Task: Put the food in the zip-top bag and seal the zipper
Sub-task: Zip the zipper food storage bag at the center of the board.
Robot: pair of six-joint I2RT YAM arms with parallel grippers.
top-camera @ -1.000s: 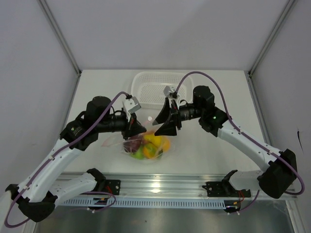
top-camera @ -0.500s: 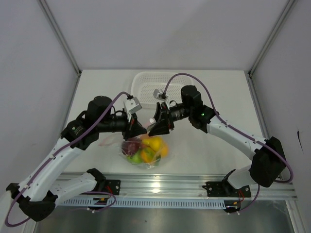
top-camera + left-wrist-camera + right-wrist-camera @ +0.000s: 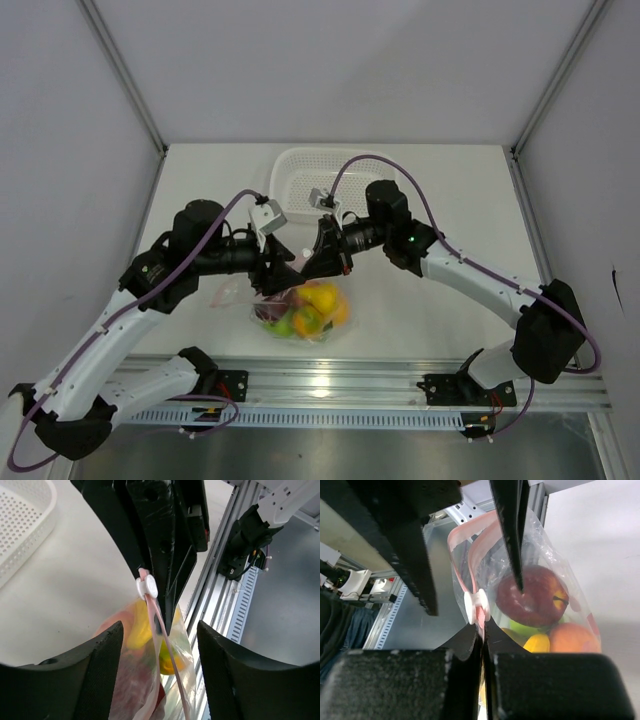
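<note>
Right arm has been brought inward since the earlier frames. Clear crinkly plastic zip-top bag (image 3: 325,336) is located at the front of the white bench (image 3: 430,190). Right fingers (image 3: 520,675) are pressed shut on the thin red-pink zipper strip (image 3: 470,545), just beside its white slider (image 3: 476,605). Left fingers (image 3: 100,675) are held spread, bag top between them. Toy fruit (image 3: 318,298), dark red apple (image 3: 532,597) included, is contained inside.

one zip-top bag (image 3: 547,542), one dark red apple (image 3: 532,600), one white basket (image 3: 300,185), two robot arms (image 3: 120,320)
</note>
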